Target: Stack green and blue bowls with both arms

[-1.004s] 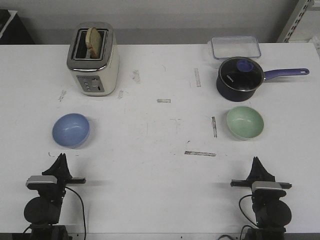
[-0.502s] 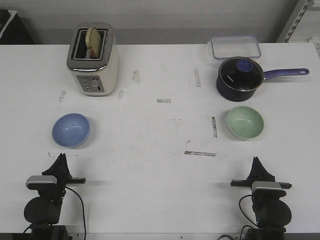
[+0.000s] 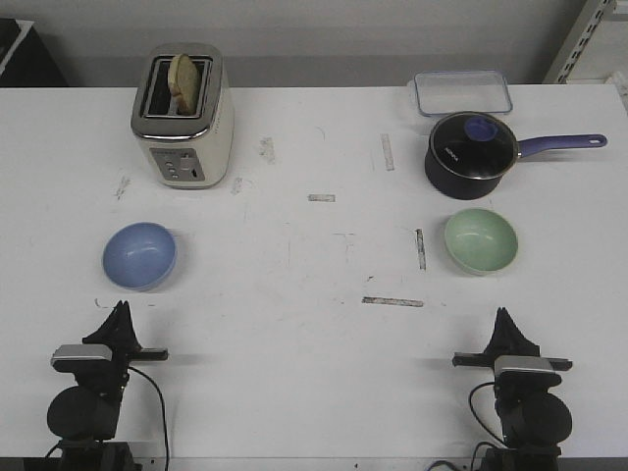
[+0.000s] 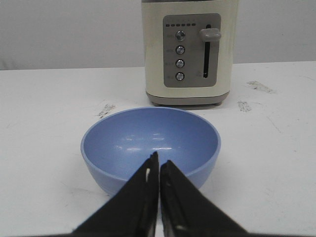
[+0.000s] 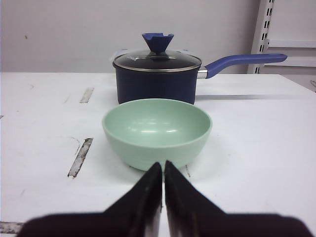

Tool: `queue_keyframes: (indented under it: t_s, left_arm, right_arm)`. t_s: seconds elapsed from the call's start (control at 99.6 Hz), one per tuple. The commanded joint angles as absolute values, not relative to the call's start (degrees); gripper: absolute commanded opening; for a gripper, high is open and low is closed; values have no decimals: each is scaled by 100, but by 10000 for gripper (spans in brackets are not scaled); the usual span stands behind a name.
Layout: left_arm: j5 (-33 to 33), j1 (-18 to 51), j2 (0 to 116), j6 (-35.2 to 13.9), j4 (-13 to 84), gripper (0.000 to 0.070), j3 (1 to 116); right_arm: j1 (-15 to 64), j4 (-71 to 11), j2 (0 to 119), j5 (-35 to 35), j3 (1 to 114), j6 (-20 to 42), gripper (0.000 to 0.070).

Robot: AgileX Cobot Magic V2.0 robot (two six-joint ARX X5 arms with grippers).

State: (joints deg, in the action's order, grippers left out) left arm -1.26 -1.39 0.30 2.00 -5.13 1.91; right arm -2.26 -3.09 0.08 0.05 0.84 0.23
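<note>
Nothing has moved in the last second, so the stacking has not begun. The left tool (image 4: 159, 170) and right tool (image 5: 163, 172) are both clenched with nothing inside. On the desk (image 3: 314, 285), the blue bowl (image 3: 139, 255) sits near the left tool, the green bowl (image 3: 481, 240) near the right.

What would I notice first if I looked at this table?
Probably the two little bowls: the blue bowl on the left in front of the cream toaster with bread poking out, and the green bowl on the right in front of the dark saucepan with a purple handle. Each robot gripper, left and right, sits near the table's front edge with fingers pressed together, aimed at its bowl.
</note>
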Motion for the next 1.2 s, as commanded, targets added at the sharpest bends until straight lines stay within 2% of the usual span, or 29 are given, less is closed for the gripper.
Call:
queue_keyframes:
  t_s: [0.0,0.151,0.362,0.452,0.633,0.884,0.954,1.004,1.095,1.185]
  left_arm:
    - [-126,-143,25,189,-567,1,73]
    - [-126,-143,25,189,-567,1,73]
    - [-126,-143,25,189,-567,1,73]
    - [-126,-143,25,189,-567,1,73]
    - [-123,-143,25,189,-567,1,73]
    - [-123,-143,25,187,-567,1,73]
    - [-123,-143,25,187,-567,1,73]
    - [-123,-143,23,187,-567,1,73]
    - [-121,-143,25,187,-567,1,73]
    - [-106,-143,25,187,-567,1,73]
  right_arm:
    - [-233,-250,8,47,73,38,1]
    - [-233,244,5,239,73,64,1]
    - [-233,1811,10,666,128,60,1]
    - [-233,1859,67,657,519,58,1]
    - [-226,808,1048,373,2191,58,1]
    - [-228,-1354,3623,292,4847,-204,3]
    - [-233,-2018,4342,290,5470,-259,23]
    - [-235,-2414,4831,279,5837,-316,65]
    - [-305,-3002,5688,51,6366,-471,209]
    - [-486,-3291,6329,-325,6641,-561,313]
